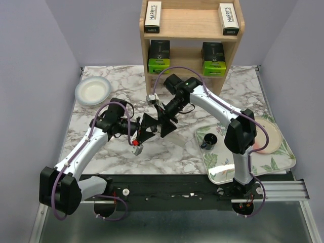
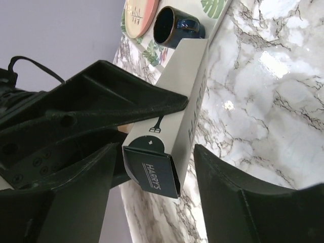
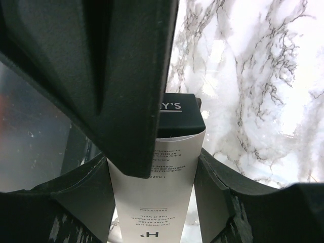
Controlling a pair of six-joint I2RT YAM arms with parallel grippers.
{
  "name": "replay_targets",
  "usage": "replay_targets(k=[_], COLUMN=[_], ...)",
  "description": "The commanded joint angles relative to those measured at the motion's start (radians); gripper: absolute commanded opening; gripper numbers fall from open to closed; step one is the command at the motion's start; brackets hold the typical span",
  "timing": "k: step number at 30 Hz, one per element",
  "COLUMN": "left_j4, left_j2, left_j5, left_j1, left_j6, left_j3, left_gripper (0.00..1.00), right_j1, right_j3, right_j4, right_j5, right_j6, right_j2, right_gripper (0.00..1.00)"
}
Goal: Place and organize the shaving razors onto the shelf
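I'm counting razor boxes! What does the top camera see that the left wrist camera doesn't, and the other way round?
Only the top camera: the shelf with two HARRY'S boxes on its upper tier and two black-and-green packs on the lower tier, plus the white bowl.
Only the left wrist camera: a close look at the fifth box, with HARRY'S printed on its dark end.
Both: that fifth box, the cup, the plate, the leafy tray and the marble table.

Robot lab cell: bare lavender walls (image 1: 35,61), marble-print table (image 1: 167,157), two bolted arms (image 1: 81,154), rail (image 1: 283,190).
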Motion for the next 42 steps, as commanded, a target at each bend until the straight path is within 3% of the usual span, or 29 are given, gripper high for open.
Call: replay_targets(k=[1, 5, 8, 10, 12, 14, 17, 21, 25, 26, 27, 28, 29, 30, 32, 34, 36, 37, 42], left_j4=[-0.023, -0.051, -0.196, -0.273, -0.344, -0.381, -0.413, -0.389, -0.145, 0.069, 0.210, 0.374, 0.775, 0.959, 1.206, 1.190, 1.089, 1.078, 1.070], left_j2=[0.017, 0.040, 0.066, 0.094, 0.118, 0.131, 0.138, 0.096, 0.013, -0.007, -0.045, -0.061, -0.067, -0.067, -0.011, 0.078, 0.139, 0.156, 0.221], left_j5=[0.021, 0.011, 0.007, -0.003, -0.006, 0.007, 0.020, 0.072, 0.110, 0.100, 0.084, 0.063, 0.029, -0.077, -0.187, -0.340, -0.449, -0.529, -0.670], left_j1=[-0.019, -0.030, -0.030, -0.030, -0.030, -0.029, -0.030, -0.032, -0.062, -0.073, -0.084, -0.107, -0.119, -0.128, -0.151, -0.159, -0.183, -0.185, -0.185], left_j6=[0.038, 0.058, 0.197, 0.321, 0.355, 0.360, 0.362, 0.282, -0.121, -0.240, -0.562, -0.735, -0.966, -1.319, -1.581, -1.844, -1.922, -2.033, -2.350], left_j3=[0.022, 0.033, 0.056, 0.084, 0.116, 0.136, 0.157, 0.144, 0.110, 0.095, 0.054, 0.024, -0.008, -0.052, -0.024, 0.131, 0.281, 0.321, 0.511], left_gripper=[0.66, 0.50, 0.38, 0.37, 0.26, 0.13, 0.03, 0.00, 0.00, 0.00, 0.00, 0.00, 0.00, 0.00, 0.00, 0.00, 0.00, 0.00, 0.00], right_j1=[0.005, 0.024, 0.035, 0.036, 0.036, 0.035, -0.006, -0.132, -0.298, -0.376, -0.413, -0.450, -0.518, -0.550, -0.623, -0.660, -0.689, -0.694, -0.697], right_j3=[0.060, 0.088, 0.124, 0.122, 0.103, 0.097, 0.094, 0.103, 0.223, 0.267, 0.278, 0.281, 0.273, 0.231, 0.166, 0.047, -0.024, -0.079, -0.185], right_j4=[-0.042, -0.067, -0.111, -0.122, -0.122, -0.118, -0.107, -0.056, -0.111, -0.116, -0.110, -0.102, -0.090, -0.052, 0.005, 0.108, 0.196, 0.220, 0.327], right_j5=[0.025, 0.047, 0.067, 0.074, 0.087, 0.119, 0.136, 0.137, 0.169, 0.168, 0.163, 0.162, 0.157, 0.157, 0.156, 0.149, 0.149, 0.159, 0.231], right_j6=[-0.047, -0.082, -0.126, -0.140, -0.156, -0.157, -0.113, 0.024, 0.051, 0.068, 0.103, 0.122, 0.137, 0.169, 0.203, 0.257, 0.295, 0.304, 0.346], right_j2=[0.025, 0.039, 0.058, 0.059, 0.049, 0.028, -0.033, -0.159, -0.256, -0.268, -0.299, -0.313, -0.334, -0.355, -0.434, -0.519, -0.570, -0.592, -0.690], right_gripper=[0.59, 0.59, 0.59, 0.58, 0.58, 0.61, 0.67, 0.76, 0.79, 0.79, 0.79, 0.79, 0.79, 0.79, 0.79, 0.79, 0.79, 0.79, 0.79])
